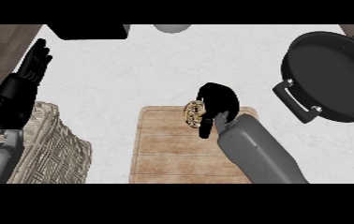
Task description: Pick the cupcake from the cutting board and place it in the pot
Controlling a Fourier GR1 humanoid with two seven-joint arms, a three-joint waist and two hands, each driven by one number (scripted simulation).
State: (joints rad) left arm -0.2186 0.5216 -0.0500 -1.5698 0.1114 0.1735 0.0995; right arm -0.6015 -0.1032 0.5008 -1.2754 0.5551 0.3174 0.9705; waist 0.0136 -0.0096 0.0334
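Pot sits far right on bench. Cutting board centre. Right hand curled round cupcake at board's top edge; pot lies up-right. Left hand open, resting far left.

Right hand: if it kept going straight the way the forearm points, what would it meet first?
The right hand is curled round the cupcake at the cutting board's far edge, pointing up the view. Past it lies bare counter, then a bowl at the view's top edge. The pot sits well to the right, off that line.
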